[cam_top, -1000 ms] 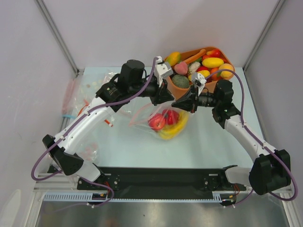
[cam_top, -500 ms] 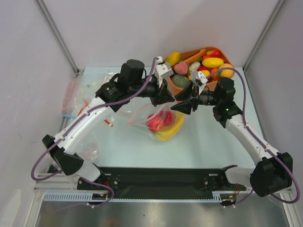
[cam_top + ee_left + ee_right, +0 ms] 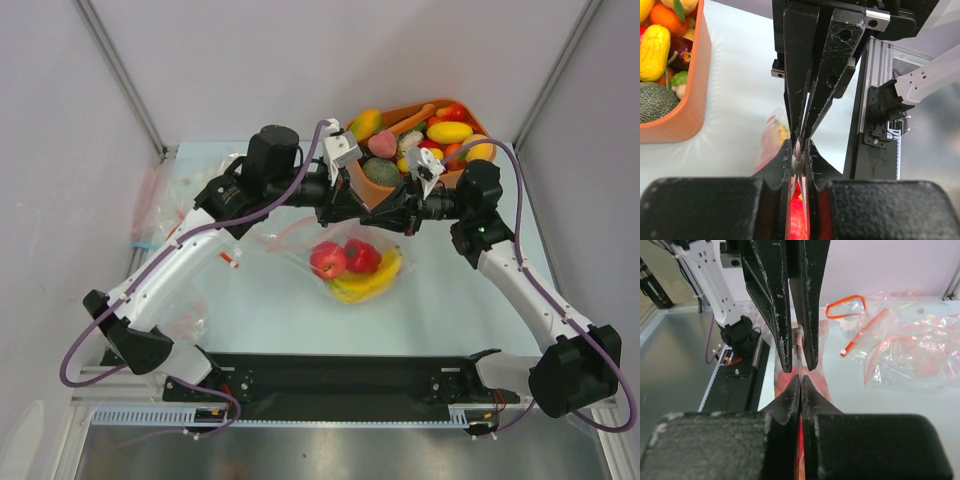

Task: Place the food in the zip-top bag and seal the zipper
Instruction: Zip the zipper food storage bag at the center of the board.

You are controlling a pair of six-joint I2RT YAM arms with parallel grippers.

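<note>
Both my left gripper [image 3: 798, 162] and right gripper [image 3: 800, 386] are squeezed tight on the zipper [image 3: 797, 149], meeting tip to tip with the strip between their tips. The zip-top bag [image 3: 300, 240] sits just under them, with red and yellow food [image 3: 352, 265] inside.

**Tub, spare bags and frame**

We see an orange tub [image 3: 378, 190] at about one o'clock on the pale table [image 3: 450, 290], close to the back wall [image 3: 300, 60]. Toward nine o'clock lie crumpled clear bags [image 3: 152, 200], and a blue strip [image 3: 146, 245] shows at the table's left edge. Another clear bag [image 3: 190, 322] sits at about seven o'clock. In the right wrist view we make out orange-red strips [image 3: 845, 307] among the loose bags, one of them bent into a loop. A black plate [image 3: 340, 375] and a slotted metal rail [image 3: 330, 415] run along six o'clock. Grey posts [image 3: 120, 75] slant up at ten and two o'clock.
</note>
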